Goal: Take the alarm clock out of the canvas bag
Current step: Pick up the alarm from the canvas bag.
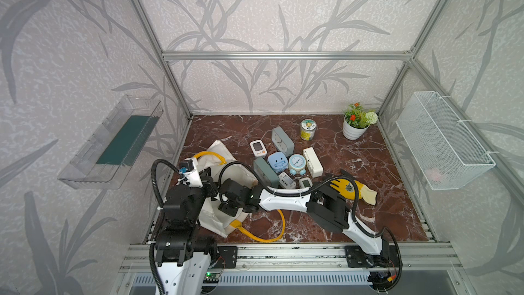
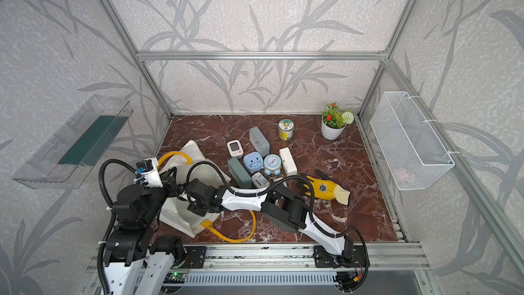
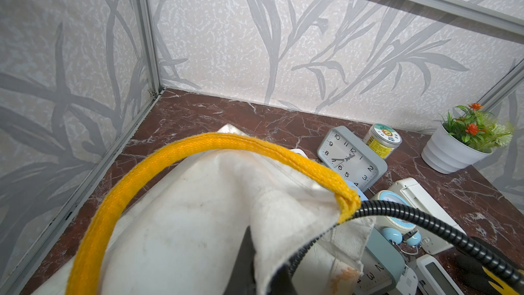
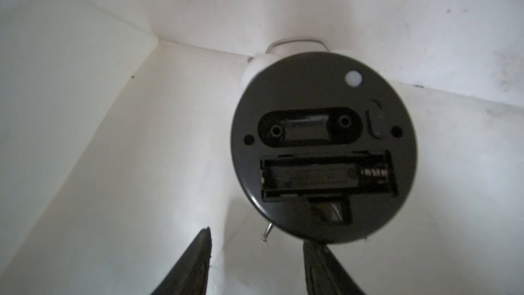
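Inside canvas bag (image 4: 99,151): alarm clock (image 4: 323,148) just ahead of right gripper (image 4: 256,236), jaws apart; left gripper (image 3: 262,271) clamped on bag rim. Clock likely light, rigid, slick; pinch across round case, not wire feet.

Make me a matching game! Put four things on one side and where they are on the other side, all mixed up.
Things:
1. flower pot
2. glove
3. wire basket
4. black-backed clock

Places:
A. inside the bag
B. hanging on the side wall
C. standing in the far corner of the table
D. lying flat on the table

Pairs: 1-C, 2-D, 3-B, 4-A
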### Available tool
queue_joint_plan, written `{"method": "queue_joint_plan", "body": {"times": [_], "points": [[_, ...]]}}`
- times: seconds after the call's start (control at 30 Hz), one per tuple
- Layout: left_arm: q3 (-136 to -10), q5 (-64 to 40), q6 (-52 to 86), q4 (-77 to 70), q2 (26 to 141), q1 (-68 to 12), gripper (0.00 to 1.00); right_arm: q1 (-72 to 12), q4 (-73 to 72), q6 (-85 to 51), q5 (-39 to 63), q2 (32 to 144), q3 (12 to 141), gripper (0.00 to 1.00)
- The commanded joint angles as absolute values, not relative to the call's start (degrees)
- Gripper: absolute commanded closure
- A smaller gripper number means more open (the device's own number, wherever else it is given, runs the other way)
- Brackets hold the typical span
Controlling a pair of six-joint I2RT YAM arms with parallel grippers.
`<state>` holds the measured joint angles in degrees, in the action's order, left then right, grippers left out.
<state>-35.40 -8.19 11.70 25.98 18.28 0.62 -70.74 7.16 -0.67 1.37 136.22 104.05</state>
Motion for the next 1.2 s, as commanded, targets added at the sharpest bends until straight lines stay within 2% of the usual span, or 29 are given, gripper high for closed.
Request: {"method": "queue_joint_plan", "body": {"times": [0.0,0.3,0.67,1.17], "points": [[-37.5,-9.2,11.4,23.2,17.4,0.7,1.0,-69.5,9.2,-3.0,0.9,138.0,105.8,0.51],[-37.8,-8.7,11.0,23.2,17.3,0.7,1.0,-69.0,9.5,-3.8,3.1,138.3,106.8,0.76],[-38.0,-7.6,9.7,23.9,17.2,0.7,1.0,-68.4,4.7,-4.3,2.1,131.4,98.7,1.0],[-38.8,-1.8,8.1,26.1,18.3,0.7,1.0,-67.6,-0.1,-3.7,3.1,117.6,85.0,1.0]]}}
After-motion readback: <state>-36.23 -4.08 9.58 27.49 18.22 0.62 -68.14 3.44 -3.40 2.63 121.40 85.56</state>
